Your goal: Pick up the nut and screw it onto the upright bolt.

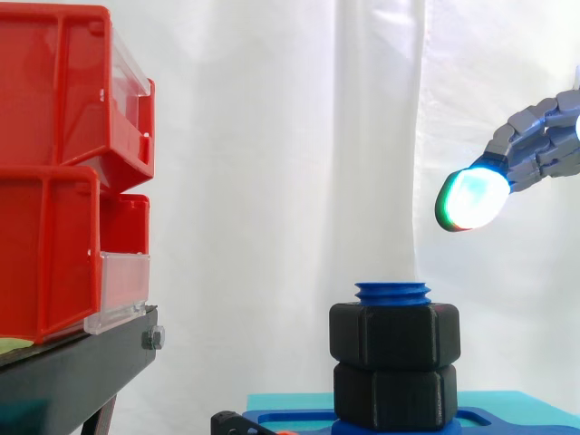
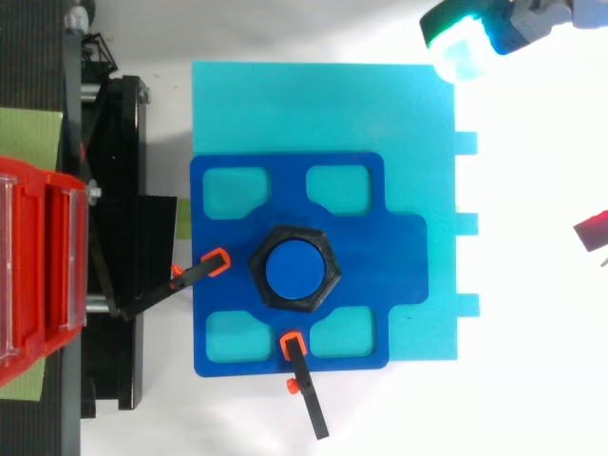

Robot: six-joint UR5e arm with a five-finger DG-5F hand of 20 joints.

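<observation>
The hand (image 1: 536,143) is hanging in the upper right of the side view, well above and to the right of the bolt (image 1: 392,292). Its fingers (image 1: 473,199) are reaching out straight and apart, gripping nothing, with one glowing pad pointing down and left. From above, the hand (image 2: 532,21) is hovering just beyond the far right corner of the cyan plate (image 2: 313,104), leaving the air over the plate open.

The nut (image 1: 394,335) is already sitting on the upright blue bolt, with only the top turns of thread showing above its upper edge. Directly under it, touching, a second black hexagonal piece (image 1: 394,394) is resting on the dark blue fixture (image 2: 380,247). From above, the nut (image 2: 328,256) is ringing the bolt (image 2: 294,270) near the fixture's middle.

Two black clamps with orange tips (image 2: 309,399) (image 2: 180,283) are reaching in at the fixture's near and left edges. Red bins (image 1: 54,109) on a black stand (image 1: 72,372) are crowding the left side, while the white counter (image 2: 532,361) to the right of the plate is giving room.
</observation>
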